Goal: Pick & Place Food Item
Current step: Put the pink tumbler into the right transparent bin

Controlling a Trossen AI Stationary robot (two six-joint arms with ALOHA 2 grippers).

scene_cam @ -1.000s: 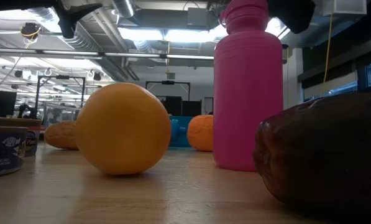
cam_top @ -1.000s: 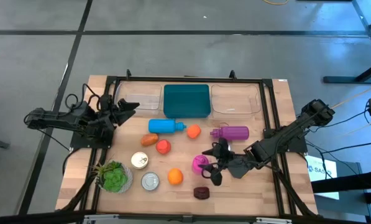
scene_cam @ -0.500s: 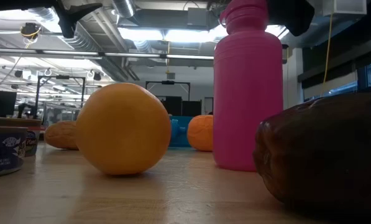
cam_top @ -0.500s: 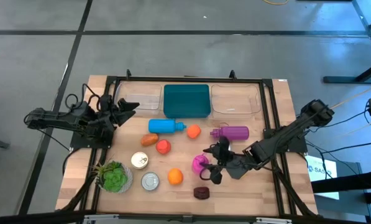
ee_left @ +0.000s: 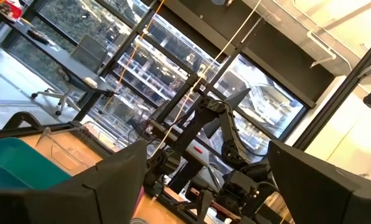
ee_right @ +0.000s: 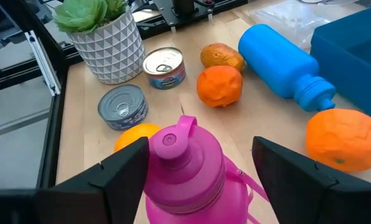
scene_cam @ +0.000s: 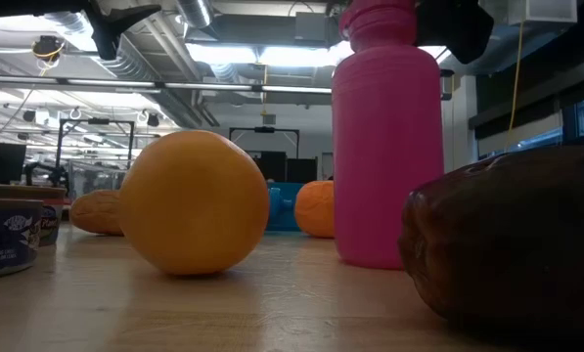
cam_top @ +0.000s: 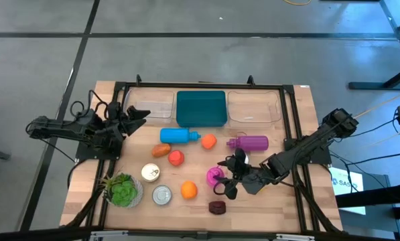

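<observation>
Since a second ago my right claw point(cam_top: 224, 179) has crept a little toward nine o'clock on the high view, and the pink bottle point(scene_cam: 387, 137) has shifted slightly leftward in the low view. My right claw's fingers point(ee_right: 118, 171) are spread wide, one on either side of the upright pink bottle point(ee_right: 186, 168); whether they touch it I cannot tell. Seen from above, the pink bottle point(cam_top: 215, 177) stands in the near right part of the table point(cam_top: 287, 211), with a dark brown food item point(cam_top: 217, 207) just toward six o'clock of it and an orange point(cam_top: 189, 190) toward nine o'clock. Further toward nine o'clock sit two tins, one closed point(cam_top: 162, 195) and one with a gold top point(cam_top: 150, 173), and a potted succulent point(cam_top: 123, 190) near the table's edge. Toward eleven o'clock of the bottle lie a red-orange fruit point(cam_top: 177, 158) and a brownish one point(cam_top: 160, 150); toward twelve o'clock lie another orange fruit point(cam_top: 208, 141), a blue bottle point(cam_top: 178, 136) on its side and a purple bottle point(cam_top: 250, 142) on its side. Along the far edge a teal bin point(cam_top: 200, 108) stands between two clear trays point(cam_top: 149, 104) point(cam_top: 254, 106). My left claw point(cam_top: 138, 115) hangs by the left clear tray, its fingers point(ee_left: 117, 180) parted wide, holding nothing
</observation>
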